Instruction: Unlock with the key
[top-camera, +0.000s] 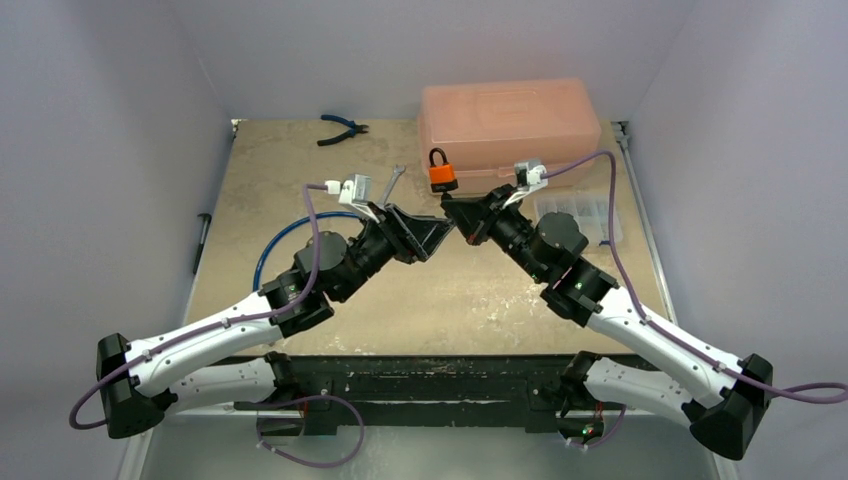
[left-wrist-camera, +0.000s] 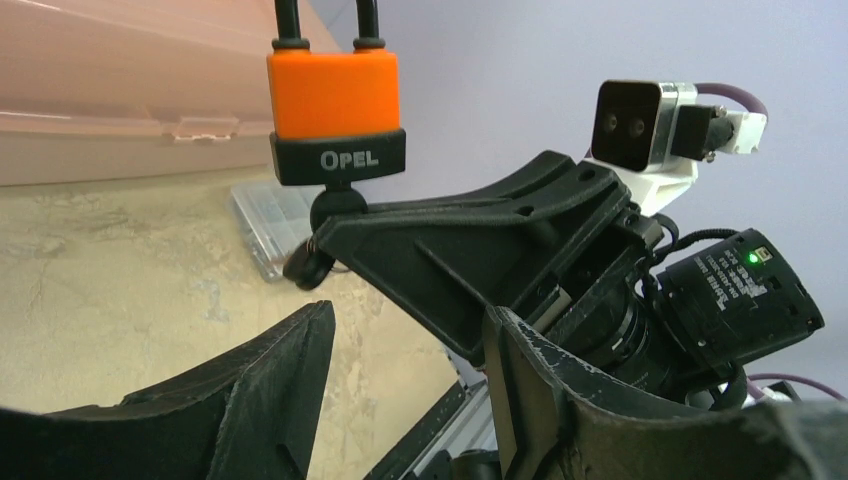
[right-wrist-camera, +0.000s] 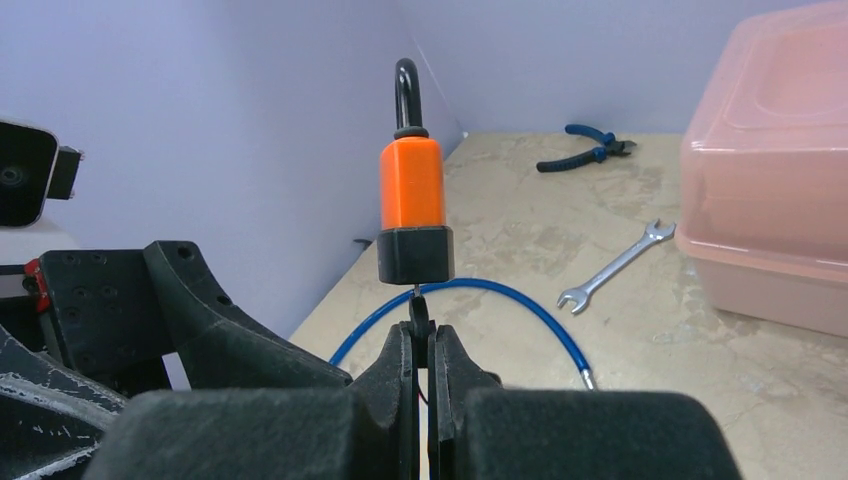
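An orange padlock (top-camera: 441, 172) with a black base stands upright in the air, carried on the key (right-wrist-camera: 420, 308) pushed into its underside. My right gripper (right-wrist-camera: 422, 335) is shut on the key's black head, directly below the lock. In the left wrist view the padlock (left-wrist-camera: 335, 105) hangs at the top, both shackle legs going into its body, and a second key (left-wrist-camera: 304, 266) dangles beneath. My left gripper (left-wrist-camera: 410, 350) is open just below and beside the right gripper's fingers (left-wrist-camera: 450, 260), holding nothing. In the top view the left gripper (top-camera: 428, 235) almost meets the right gripper (top-camera: 455, 208).
A pink plastic box (top-camera: 510, 115) sits at the back right, close behind the padlock. A clear organiser case (top-camera: 580, 215) lies to the right. Blue-handled pliers (top-camera: 342, 128), a steel wrench (top-camera: 393, 182) and a blue cable (top-camera: 290, 225) lie on the left half of the table.
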